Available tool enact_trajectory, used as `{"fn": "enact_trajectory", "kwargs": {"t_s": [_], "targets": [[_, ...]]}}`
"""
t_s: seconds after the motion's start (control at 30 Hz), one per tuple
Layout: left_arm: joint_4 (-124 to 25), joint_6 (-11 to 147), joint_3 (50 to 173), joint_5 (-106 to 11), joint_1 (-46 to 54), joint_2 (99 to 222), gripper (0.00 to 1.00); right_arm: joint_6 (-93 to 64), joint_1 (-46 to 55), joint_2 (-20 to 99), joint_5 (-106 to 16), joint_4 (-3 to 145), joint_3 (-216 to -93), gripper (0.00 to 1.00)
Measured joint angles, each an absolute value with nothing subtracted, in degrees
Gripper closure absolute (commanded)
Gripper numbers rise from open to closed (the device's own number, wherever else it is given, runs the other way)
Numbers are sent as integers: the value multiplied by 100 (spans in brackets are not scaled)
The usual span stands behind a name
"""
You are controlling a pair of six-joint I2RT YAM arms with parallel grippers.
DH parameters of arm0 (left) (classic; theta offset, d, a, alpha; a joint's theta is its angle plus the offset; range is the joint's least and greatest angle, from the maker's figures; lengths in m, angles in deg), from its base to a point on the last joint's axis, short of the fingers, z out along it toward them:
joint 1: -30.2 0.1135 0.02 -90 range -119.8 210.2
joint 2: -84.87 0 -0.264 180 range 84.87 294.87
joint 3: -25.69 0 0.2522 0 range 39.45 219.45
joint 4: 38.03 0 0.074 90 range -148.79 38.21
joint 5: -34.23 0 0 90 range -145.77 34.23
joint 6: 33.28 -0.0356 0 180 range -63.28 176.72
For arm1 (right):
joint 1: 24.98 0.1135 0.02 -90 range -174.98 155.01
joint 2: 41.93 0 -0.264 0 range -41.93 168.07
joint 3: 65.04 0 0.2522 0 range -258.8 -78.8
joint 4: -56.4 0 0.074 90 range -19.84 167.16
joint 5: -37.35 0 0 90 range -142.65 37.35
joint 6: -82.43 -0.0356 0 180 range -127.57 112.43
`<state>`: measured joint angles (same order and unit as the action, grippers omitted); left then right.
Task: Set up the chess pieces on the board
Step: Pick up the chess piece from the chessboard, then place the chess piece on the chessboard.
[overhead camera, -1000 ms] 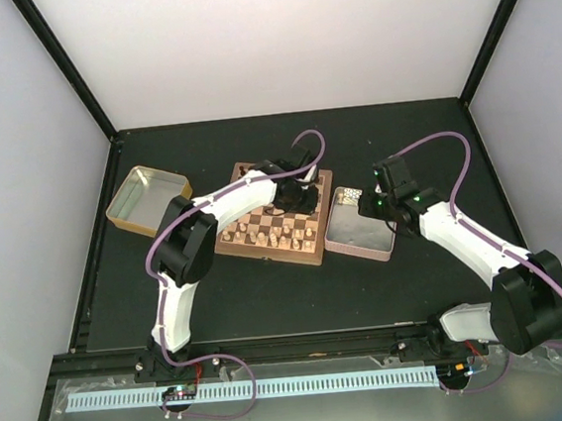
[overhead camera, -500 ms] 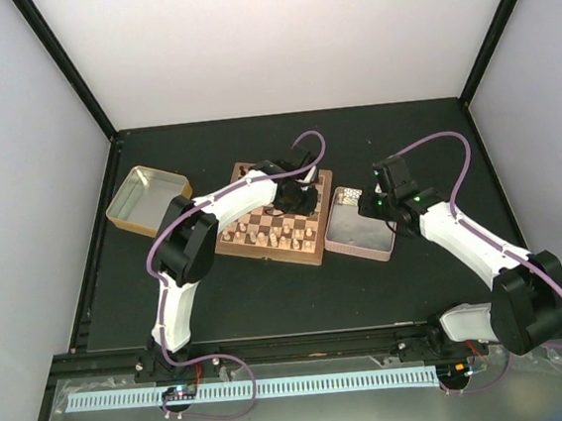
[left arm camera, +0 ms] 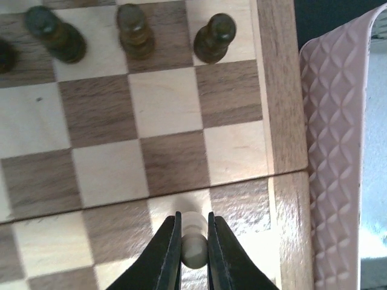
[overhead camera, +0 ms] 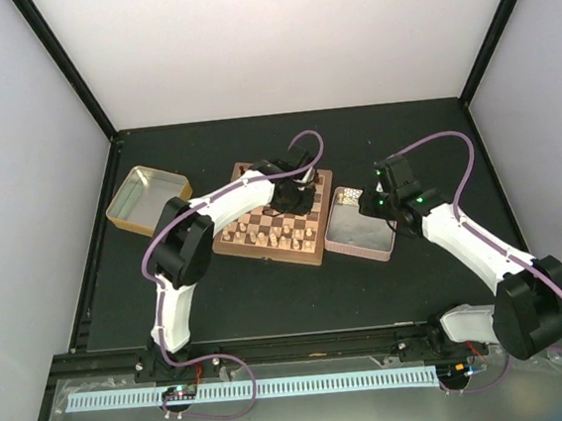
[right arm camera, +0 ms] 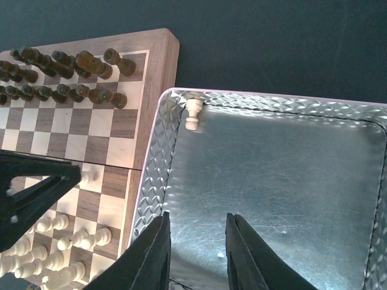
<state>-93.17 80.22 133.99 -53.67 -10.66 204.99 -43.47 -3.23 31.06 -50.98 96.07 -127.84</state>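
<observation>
Left pincer [left arm camera: 193, 219] pinched a light chessman [left arm camera: 193, 254] on the board [left arm camera: 281, 121], near its right frame; dark chessmen [left arm camera: 214, 37] stood ranked well beyond. A pink tin [left arm camera: 332, 157] sat just beside the board. Right pincer [right arm camera: 196, 241] hung spread and empty above that tin, where one light piece [right arm camera: 193, 113] sat in a corner.

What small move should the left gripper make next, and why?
Probably a short, straight lift. The left gripper is shut on a light chess piece that stands on a square beside the centre fold of the board, not in a starting row. Lifting first would let the piece clear the surface before it is carried to its place.
</observation>
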Motion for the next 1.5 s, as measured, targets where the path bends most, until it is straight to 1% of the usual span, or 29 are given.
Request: {"fn": "enact_trajectory", "kwargs": {"t_s": [0.2, 0.4, 0.53, 0.73, 1.23, 1.5], "targets": [[-9385, 7928, 12800, -5607, -878, 19725, 93, -4349, -323, 3047, -5041, 9603, -12781, 74], [-9326, 7887, 11679, -5729, -393, 18578, 92, -4349, -323, 3034, -4927, 9581, -12753, 74], [-9293, 7832, 11030, -5753, -113, 18189, 93, -4358, -323, 3032, -4857, 9577, -12692, 75], [-9204, 7786, 10617, -5699, 81, 18125, 92, -4380, -323, 3032, -4735, 9496, -12650, 75], [-9038, 7695, 10840, -5408, 197, 18431, 91, -4391, -323, 3049, -4636, 9443, -12604, 75], [-9029, 7686, 10840, -5395, 197, 18536, 89, -4391, -323, 3130, -4617, 9371, -12604, 75]]}}
